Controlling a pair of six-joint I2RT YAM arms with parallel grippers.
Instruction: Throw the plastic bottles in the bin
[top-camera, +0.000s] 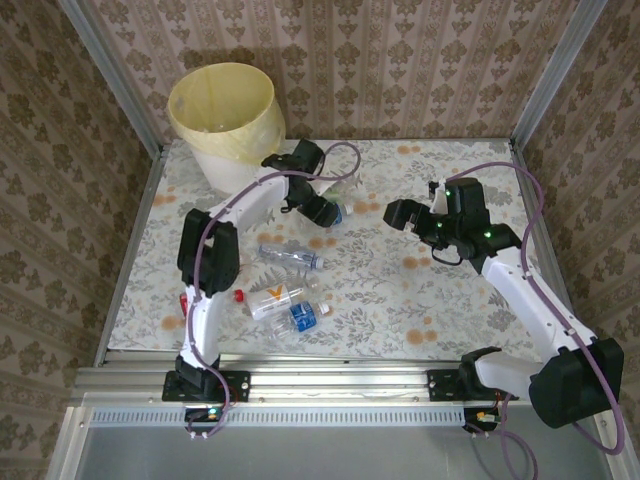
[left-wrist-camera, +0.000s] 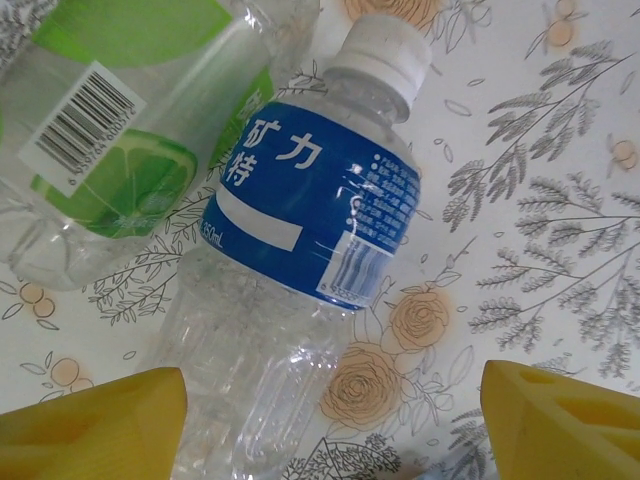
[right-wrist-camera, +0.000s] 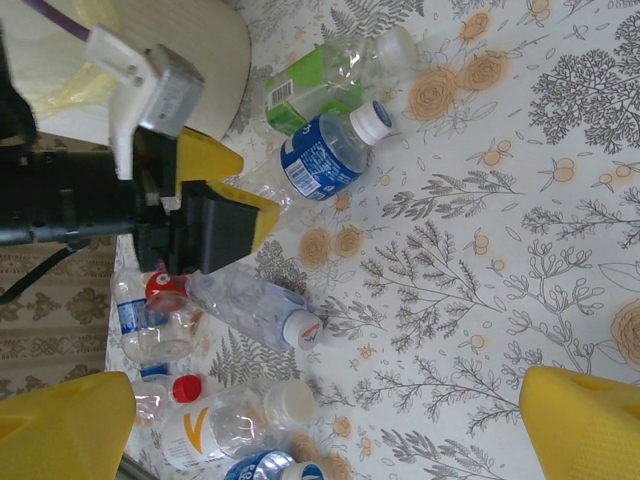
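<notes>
Near the front edge of the worktop (top-camera: 450, 310), left of centre, a loose cluster of plastic bottles is being seen lying flat. It includes an orange-labelled bottle (top-camera: 272, 299), a blue-wrapped bottle (top-camera: 305, 316) just beside it, and a clear bottle (top-camera: 290, 256) just beyond. To their right, a broad stretch of floral worktop is being left open out to the right-hand edge.

Farther in, the right end effector (top-camera: 398, 213) is being held above the middle of the worktop, its yellow fingers (right-wrist-camera: 585, 425) spread wide with nothing between them. Facing it across a gap, the left end effector (top-camera: 325, 212) is being held low over a white-capped blue bottle (left-wrist-camera: 310, 210). Its fingers (left-wrist-camera: 90, 425) are being held spread to either side of the bottle's base. In the left wrist view the right-hand finger stands clear of the bottle; contact on the other side cannot be told. A lime-labelled bottle (left-wrist-camera: 120, 130) is being seen just beside it.

At the far left corner, the bin (top-camera: 245, 150) is being hemmed in by the wallpapered walls (top-camera: 420, 60), near the left end effector.
</notes>
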